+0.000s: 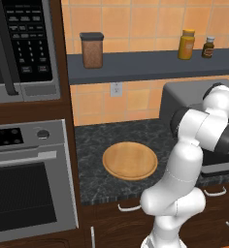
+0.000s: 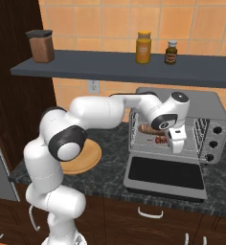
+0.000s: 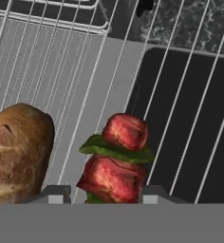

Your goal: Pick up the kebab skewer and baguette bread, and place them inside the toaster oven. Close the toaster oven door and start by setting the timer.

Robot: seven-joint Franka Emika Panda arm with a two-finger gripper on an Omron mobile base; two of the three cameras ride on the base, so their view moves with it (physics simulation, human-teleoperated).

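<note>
Resting spot of the kebab skewer: you see it lying on the wire rack inside the toaster oven, red meat chunks with a green piece between them.
Baguette bread: it lies on the same rack, just beside the skewer and apart from it; from the right base view you find it as a brown loaf toward the back of the cavity, with the skewer's red chunks nearer the front.
Gripper: its two finger tips stand either side of the skewer's lower meat chunk; you cannot tell from the hand view whether they press it or stand just clear. From the right base view you see the hand reaching into the oven mouth.
Toaster oven door: it hangs fully down, dark glass facing up, flat over the counter's front edge.
Knobs: you see three in a column on the oven's right panel.
Counter: dark speckled stone; a round wooden board lies bare to the oven's left.
Shelf: it carries a brown canister, a yellow jar and a small dark bottle.
Left wall: a black-panelled microwave above a built-in steel oven.
</note>
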